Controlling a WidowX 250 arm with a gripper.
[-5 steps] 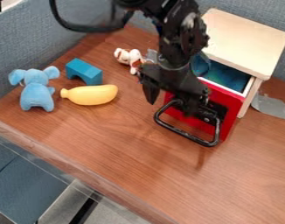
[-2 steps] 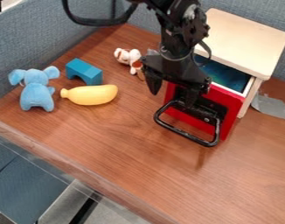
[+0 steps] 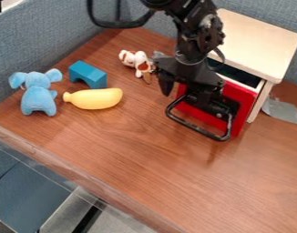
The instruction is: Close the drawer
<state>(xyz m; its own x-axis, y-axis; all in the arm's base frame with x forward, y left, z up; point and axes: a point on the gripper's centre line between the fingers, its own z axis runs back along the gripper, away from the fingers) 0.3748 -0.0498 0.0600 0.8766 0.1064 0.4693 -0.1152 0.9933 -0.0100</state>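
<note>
Masking part of red drawer front (image 3: 238, 94), pincer (image 3: 185, 97) hangs released; arm (image 3: 198, 34) cut off at top edge.

No legible text, label, number or sign is present on any surface.

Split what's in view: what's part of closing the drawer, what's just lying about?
In the job:
- red-fronted drawer, partly open
- its black handle
- wooden cabinet
- end effector, at the drawer front

Lying about:
- blue plush elephant
- blue arch block
- yellow toy
- white-and-brown plush
- grey strip
</note>
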